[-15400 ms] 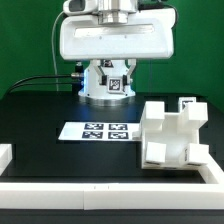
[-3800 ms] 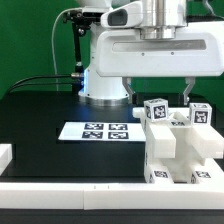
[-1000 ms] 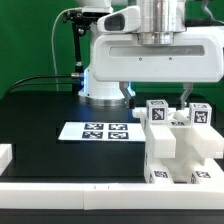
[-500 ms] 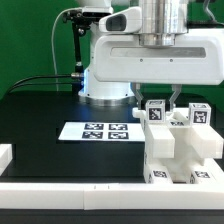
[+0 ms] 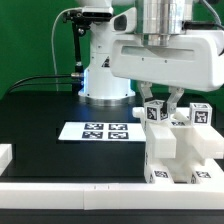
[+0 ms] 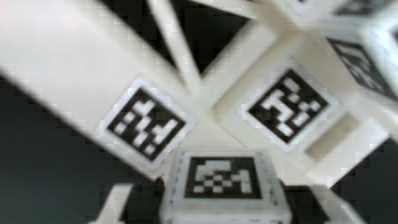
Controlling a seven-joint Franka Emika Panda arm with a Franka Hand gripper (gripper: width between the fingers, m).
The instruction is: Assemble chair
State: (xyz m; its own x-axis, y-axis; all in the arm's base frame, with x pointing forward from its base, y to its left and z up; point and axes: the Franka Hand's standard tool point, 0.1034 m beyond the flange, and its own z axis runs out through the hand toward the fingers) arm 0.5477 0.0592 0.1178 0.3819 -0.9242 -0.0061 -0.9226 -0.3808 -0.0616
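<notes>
Above the chair, the claw (image 5: 163, 100) is held pointing down, its jaws closed on a tagged post (image 5: 154, 112) that stands up from the chair's top. In the wrist view the post's tagged end (image 6: 221, 177) is seen pinched between the two fingers (image 6: 139, 201), with more tagged white faces beyond. The chair (image 5: 180, 152) is set on the black counter (image 5: 45, 115) at the exterior view's right. The marker board (image 5: 97, 130) lies flat just beside it, to the left.
</notes>
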